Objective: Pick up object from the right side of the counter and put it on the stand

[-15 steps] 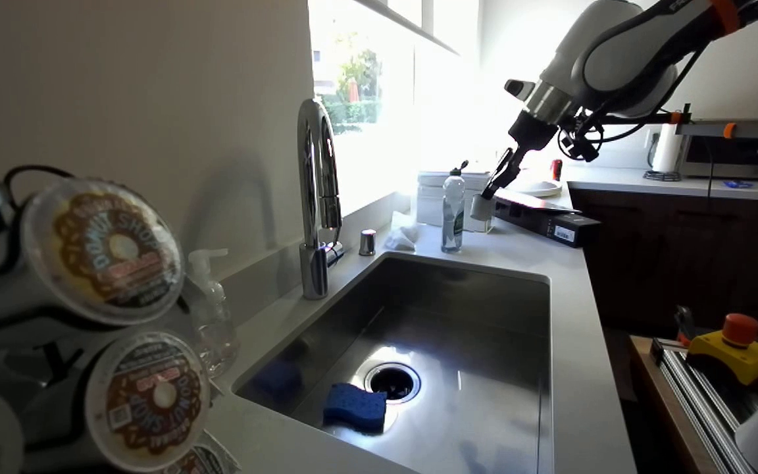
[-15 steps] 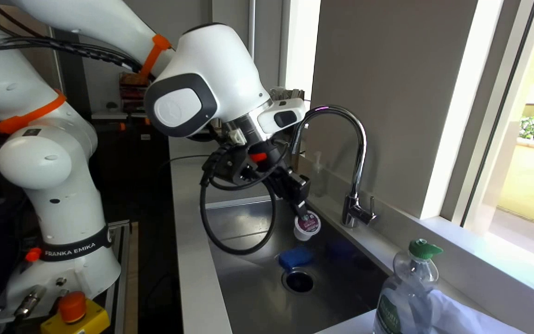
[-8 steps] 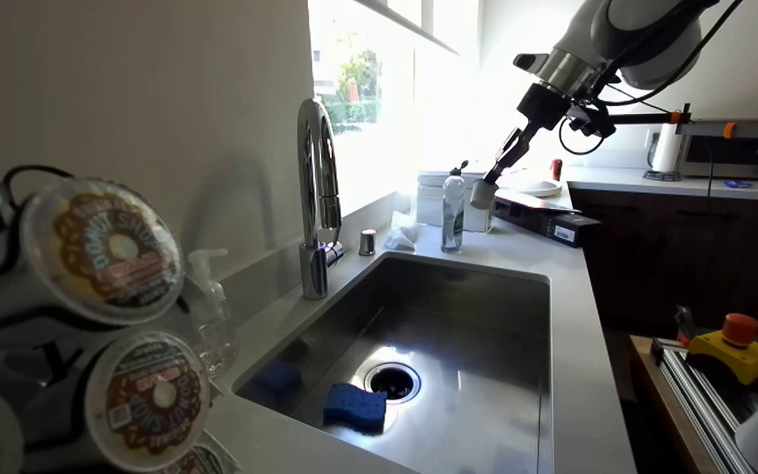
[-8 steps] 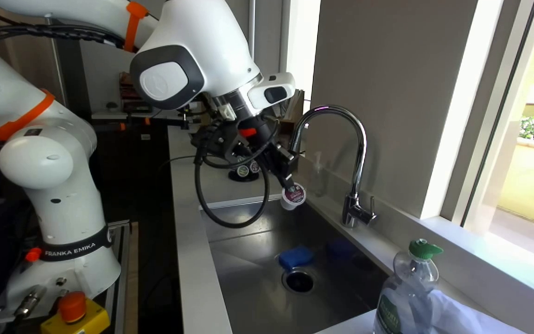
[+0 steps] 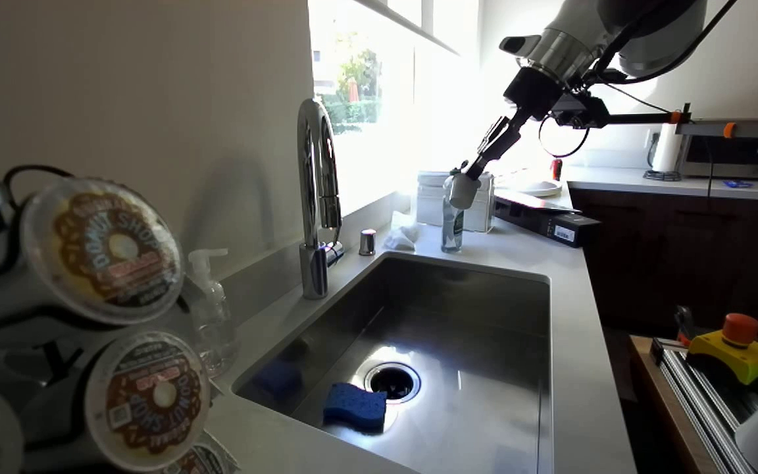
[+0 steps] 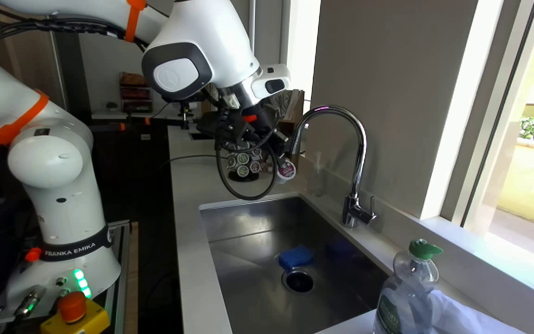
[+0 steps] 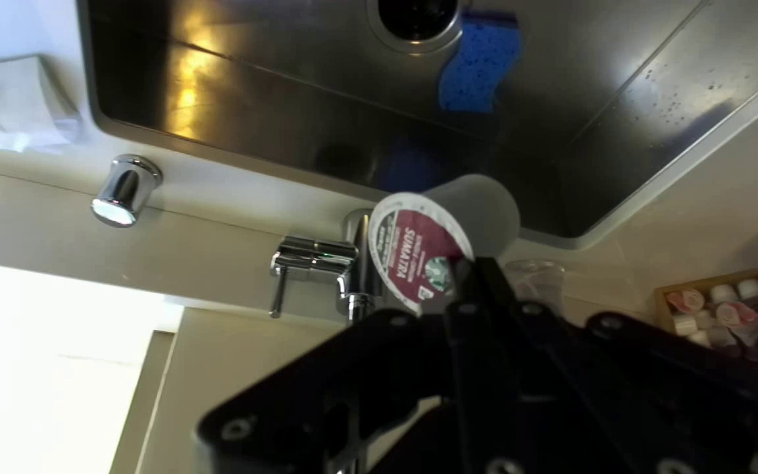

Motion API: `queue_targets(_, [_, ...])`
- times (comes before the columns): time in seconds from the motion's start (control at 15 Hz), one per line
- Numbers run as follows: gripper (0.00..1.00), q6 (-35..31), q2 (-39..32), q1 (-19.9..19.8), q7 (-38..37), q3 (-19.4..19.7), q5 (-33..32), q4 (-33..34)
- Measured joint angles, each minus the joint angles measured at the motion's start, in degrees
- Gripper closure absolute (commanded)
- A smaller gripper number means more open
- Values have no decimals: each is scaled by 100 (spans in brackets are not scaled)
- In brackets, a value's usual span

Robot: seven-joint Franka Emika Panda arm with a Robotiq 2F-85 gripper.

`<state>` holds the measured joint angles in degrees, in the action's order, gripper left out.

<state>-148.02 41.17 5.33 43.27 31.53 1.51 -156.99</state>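
Has lifted the Sumatra coffee pod, pinched in the gripper, higher, closer to the wall-side edge of the worktop and the coffee-pod rack; probably mid-transfer, not yet ready for release.

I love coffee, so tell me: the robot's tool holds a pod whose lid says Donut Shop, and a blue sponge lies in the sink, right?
Almost: the tool holds a pod, but the wrist view shows its lid says Sumatra, not Donut Shop. The blue sponge does lie in the sink.

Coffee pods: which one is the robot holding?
The maroon-lidded SUMATRA pod: the gripper holds it, while the doughnut-ringed pods sit apart from it.
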Motion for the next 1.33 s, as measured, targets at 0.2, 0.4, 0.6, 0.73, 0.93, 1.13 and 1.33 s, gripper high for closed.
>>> queue_targets(0.2, [99, 32, -6, 362, 50, -97, 301, -49])
queue_targets(0.4, [99, 177, -9, 732, 74, -224, 593, -52])
queue_targets(0.6, [99, 283, -16, 1087, 96, -409, 871, -56])
queue_targets(0.73, [99, 395, -35, 1347, 96, -559, 1073, -59])
queue_targets(0.93, [99, 460, -112, 1737, 96, -821, 1399, -74])
queue_targets(1.13, [96, 460, -251, 2046, 83, -1116, 1676, -76])
queue_targets(1.33, [96, 460, -331, 2092, 79, -1180, 1725, -75])
